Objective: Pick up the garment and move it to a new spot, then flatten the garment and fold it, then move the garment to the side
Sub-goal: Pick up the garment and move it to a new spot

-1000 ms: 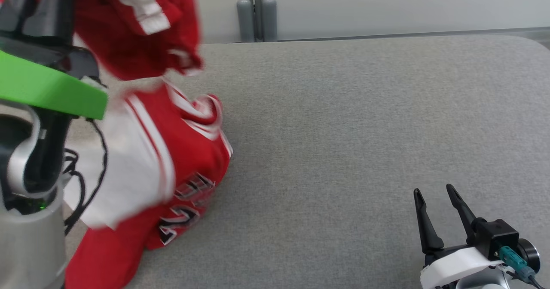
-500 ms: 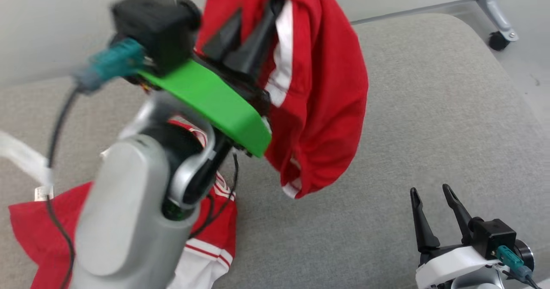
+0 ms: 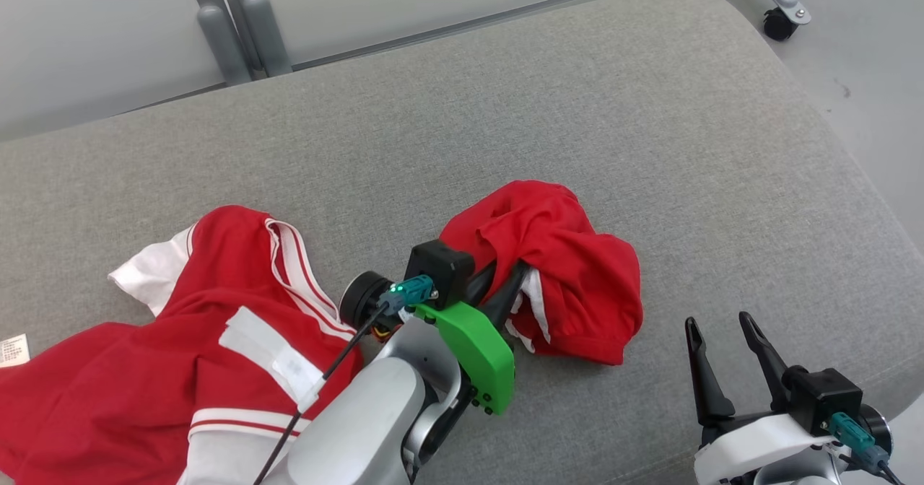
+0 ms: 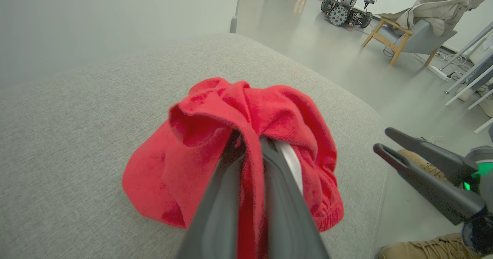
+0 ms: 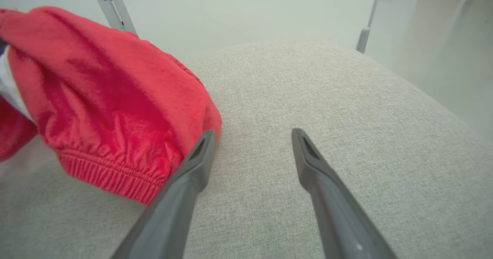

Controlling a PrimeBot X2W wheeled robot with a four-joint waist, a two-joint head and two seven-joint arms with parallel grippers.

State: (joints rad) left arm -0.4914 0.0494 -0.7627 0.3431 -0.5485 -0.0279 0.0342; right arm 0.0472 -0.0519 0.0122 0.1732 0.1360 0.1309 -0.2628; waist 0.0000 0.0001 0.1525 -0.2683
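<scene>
The garment [image 3: 577, 276] is a bunched red piece with a white stripe and an elastic hem. It rests in a heap near the middle of the grey padded surface [image 3: 577, 110]. My left gripper [image 3: 505, 286] reaches into its left side and is shut on a fold of it. In the left wrist view, red cloth [image 4: 238, 116] is pinched between the two closed fingers [image 4: 219, 197]. My right gripper [image 3: 718, 322] stands open at the lower right, a short way off. In the right wrist view the garment [image 5: 96, 97] lies just left of my open right gripper [image 5: 252, 135].
A second red and white jersey [image 3: 180, 341] lies spread at the left under my left arm, a white label [image 3: 13, 348] beside it. The surface's rounded right edge drops to the floor, where a caster [image 3: 779, 23] stands. A chair [image 4: 416, 31] and a tan shoe [image 4: 423, 247] are beyond.
The head camera has turned. My left gripper has come down from mid-air with the garment, which now rests on the surface. The right gripper has stayed open but has shifted a little.
</scene>
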